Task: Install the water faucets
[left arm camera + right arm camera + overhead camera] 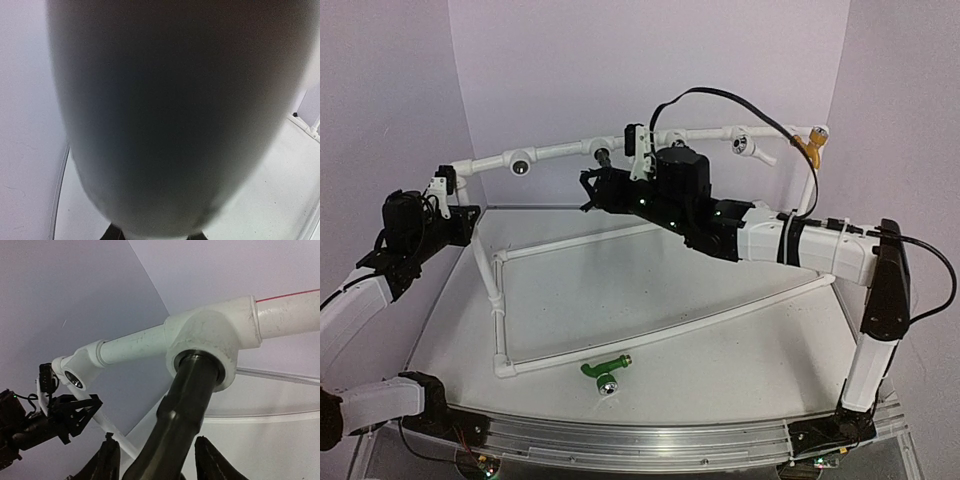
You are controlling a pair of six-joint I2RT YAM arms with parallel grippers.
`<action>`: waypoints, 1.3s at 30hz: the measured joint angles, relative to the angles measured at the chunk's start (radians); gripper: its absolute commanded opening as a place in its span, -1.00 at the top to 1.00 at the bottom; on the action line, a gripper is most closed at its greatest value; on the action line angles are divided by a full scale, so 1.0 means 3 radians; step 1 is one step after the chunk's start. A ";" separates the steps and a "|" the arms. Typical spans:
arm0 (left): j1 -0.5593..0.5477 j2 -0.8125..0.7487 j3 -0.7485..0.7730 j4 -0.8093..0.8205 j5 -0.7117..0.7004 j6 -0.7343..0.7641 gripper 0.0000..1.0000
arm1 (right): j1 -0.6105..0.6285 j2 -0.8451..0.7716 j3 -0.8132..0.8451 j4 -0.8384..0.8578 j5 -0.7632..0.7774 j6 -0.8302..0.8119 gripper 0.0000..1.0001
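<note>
The dark brown-black faucet has its end seated in a white tee fitting on the top rail; it also shows in the top view. My right gripper straddles its body with the jaws open, a gap showing on each side; in the top view it is just below that fitting. The bright green faucet lies on the table near the front pipe. My left gripper is shut on the white pipe at the rail's left end, and that pipe fills the left wrist view.
The white pipe frame stands on the table, with its top rail across the back. An open fitting is left of centre. A white tap and an orange-yellow tap sit on the rail's right part.
</note>
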 measured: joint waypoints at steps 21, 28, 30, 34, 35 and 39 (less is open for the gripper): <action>0.0011 0.0013 -0.0011 -0.0006 -0.0009 0.0018 1.00 | 0.0438 -0.1124 -0.0193 -0.1858 -0.0108 -0.2228 -0.97; 0.0011 0.0013 -0.0011 -0.0006 -0.0009 0.0017 1.00 | 0.0781 -0.0746 0.0044 -0.1821 0.1234 -0.4717 -0.96; 0.0011 0.0013 -0.0011 -0.0006 -0.0009 0.0018 1.00 | 0.0776 -0.0559 0.0047 -0.1689 0.1564 -0.5396 -0.97; 0.0011 0.0013 -0.0011 -0.0006 -0.0008 0.0018 1.00 | 0.0754 -0.0251 0.0047 -0.1362 0.1926 -0.6429 -0.97; 0.0011 0.0013 -0.0011 -0.0006 -0.0008 0.0017 1.00 | 0.0752 -0.0202 0.0047 -0.1253 0.1981 -0.6632 -0.97; 0.0011 0.0012 -0.0011 -0.0006 -0.0007 0.0017 1.00 | 0.0751 -0.0044 0.0100 -0.0837 0.2119 -0.7282 -0.97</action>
